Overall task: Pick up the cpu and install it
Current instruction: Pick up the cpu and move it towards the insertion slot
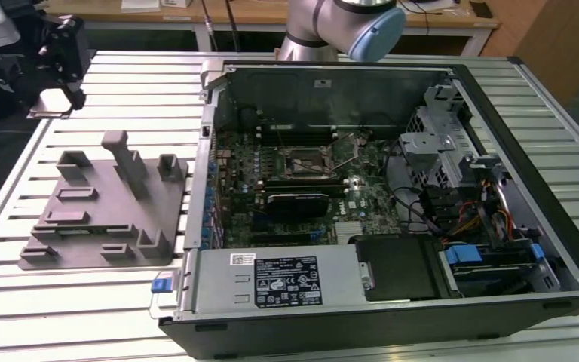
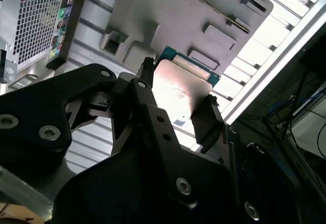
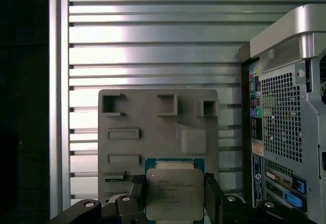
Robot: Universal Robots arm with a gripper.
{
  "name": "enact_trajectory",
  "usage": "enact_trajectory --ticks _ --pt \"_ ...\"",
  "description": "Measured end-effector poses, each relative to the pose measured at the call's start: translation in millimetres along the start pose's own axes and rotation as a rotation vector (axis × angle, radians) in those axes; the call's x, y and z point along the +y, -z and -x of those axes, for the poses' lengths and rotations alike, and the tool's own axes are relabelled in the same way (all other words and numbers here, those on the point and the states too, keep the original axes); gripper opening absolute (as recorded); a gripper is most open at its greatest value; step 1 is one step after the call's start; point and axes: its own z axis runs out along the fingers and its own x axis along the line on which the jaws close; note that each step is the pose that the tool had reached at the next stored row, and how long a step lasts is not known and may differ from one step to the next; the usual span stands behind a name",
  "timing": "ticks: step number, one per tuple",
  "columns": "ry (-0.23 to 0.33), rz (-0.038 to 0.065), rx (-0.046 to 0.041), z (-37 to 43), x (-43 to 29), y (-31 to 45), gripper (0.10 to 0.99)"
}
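In both wrist views the cpu (image 3: 174, 193) (image 2: 181, 89) sits between my gripper's (image 3: 174, 197) (image 2: 175, 104) two black fingers (image 3: 211, 193), one on each side edge. Its silver metal top and green rim face the first wrist camera. My gripper is shut on it and holds it well above the grey holder tray (image 3: 153, 117) (image 2: 153, 15). In the exterior view the gripper (image 1: 60, 83) hangs at the far left high above the tray (image 1: 99, 211). The black motherboard socket (image 1: 304, 160) lies open inside the computer case (image 1: 390, 188), with its metal frame raised.
The open case has tall side walls, a drive cage (image 1: 440, 143) at the exterior view's right and a power supply (image 1: 269, 279) at the front. The tray carries upright posts (image 1: 118, 151). The case's rear panel (image 3: 285, 122) stands beside the tray. The slatted metal table (image 1: 68, 302) runs under everything.
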Motion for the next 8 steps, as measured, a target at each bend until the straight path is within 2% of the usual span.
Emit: enact_trajectory --ticks 8 --pt "0.0 0.0 0.0 19.4 0.7 -0.7 0.545"
